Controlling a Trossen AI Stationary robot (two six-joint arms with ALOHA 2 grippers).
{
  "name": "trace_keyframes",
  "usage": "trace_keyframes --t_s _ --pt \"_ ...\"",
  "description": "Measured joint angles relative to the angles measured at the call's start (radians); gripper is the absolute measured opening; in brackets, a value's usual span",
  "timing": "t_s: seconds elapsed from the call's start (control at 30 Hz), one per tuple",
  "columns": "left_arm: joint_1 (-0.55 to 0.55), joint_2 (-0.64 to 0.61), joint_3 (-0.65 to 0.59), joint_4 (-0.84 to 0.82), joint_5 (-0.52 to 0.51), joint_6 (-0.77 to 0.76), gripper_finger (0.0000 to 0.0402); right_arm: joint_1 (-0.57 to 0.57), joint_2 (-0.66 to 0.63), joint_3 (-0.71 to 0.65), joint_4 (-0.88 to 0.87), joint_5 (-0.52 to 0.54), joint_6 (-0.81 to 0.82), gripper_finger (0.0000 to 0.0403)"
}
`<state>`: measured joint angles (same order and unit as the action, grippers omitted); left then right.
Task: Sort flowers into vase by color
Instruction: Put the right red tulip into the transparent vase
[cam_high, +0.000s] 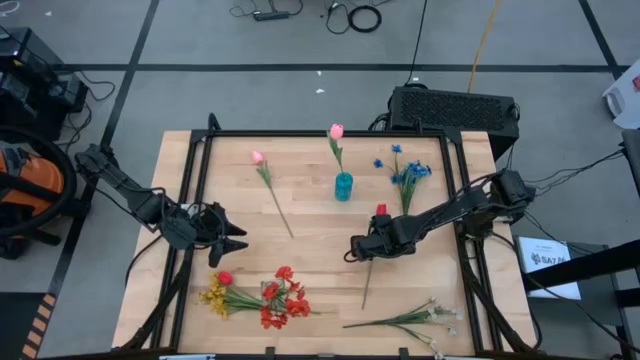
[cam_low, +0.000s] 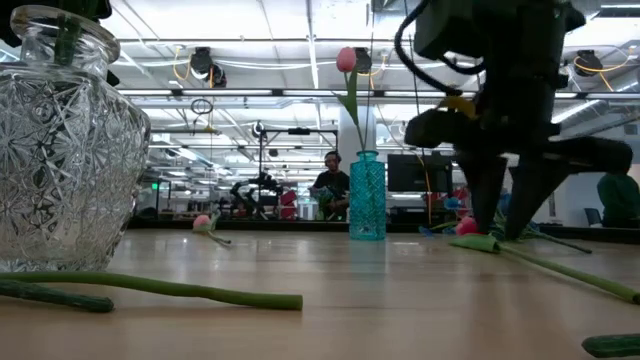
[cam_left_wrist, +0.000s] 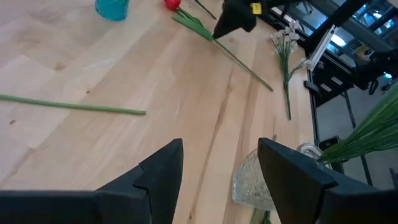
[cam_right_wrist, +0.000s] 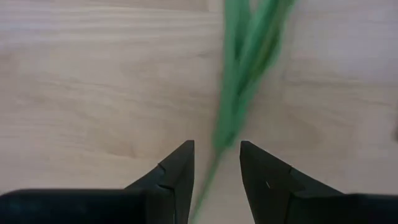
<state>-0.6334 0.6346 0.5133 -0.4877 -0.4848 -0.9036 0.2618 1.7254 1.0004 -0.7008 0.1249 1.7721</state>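
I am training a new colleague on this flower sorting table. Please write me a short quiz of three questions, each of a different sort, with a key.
1. True or false: the blue vase already holds a pink tulip.
2. Multiple choice: over which flower is the right gripper? A) the blue spray B) the red tulip with its long stem C) the white blooms
3. Fill in: the loose pink tulip lies on the table on the ____ arm's side of the blue vase.

Key: 1 true. 2 B; the fingers are open astride the green stem. 3 left; the left gripper waits open near the table's edge.
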Motion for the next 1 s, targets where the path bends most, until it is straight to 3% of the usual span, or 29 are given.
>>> trace_keyframes --t_s 0.17,0.27,0.43,0.53,0.73,0.83,1.0 --pt "0.0 0.0 0.0 -0.001 0.003 0.001 0.0214 -0.034 0.081 0.005 0.04 -0.063 -0.038 0.0118" --pt "0.0 0.0 0.0 0.001 0.003 -0.002 0.0214 -0.042 0.115 0.01 0.031 -0.093 -0.066 0.0095" --pt "0.0 0.0 0.0 0.003 0.007 -0.005 0.0214 -0.033 0.108 0.006 0.044 -0.04 -0.101 0.0015" --pt "0.0 0.0 0.0 0.002 0.01 -0.006 0.0214 -0.022 0.064 0.001 0.048 0.019 -0.109 0.0009" --pt "0.0 0.0 0.0 0.0 0.01 -0.005 0.0214 0.0 -0.135 -0.002 0.047 0.246 -0.113 0.0003" --pt "0.0 0.0 0.0 0.009 0.01 -0.006 0.0214 0.056 -0.25 -0.003 0.072 0.343 -0.143 0.0002" --pt "0.0 0.0 0.0 0.009 0.01 -0.006 0.0214 0.197 -0.417 -0.001 0.157 0.597 -0.266 0.0001"
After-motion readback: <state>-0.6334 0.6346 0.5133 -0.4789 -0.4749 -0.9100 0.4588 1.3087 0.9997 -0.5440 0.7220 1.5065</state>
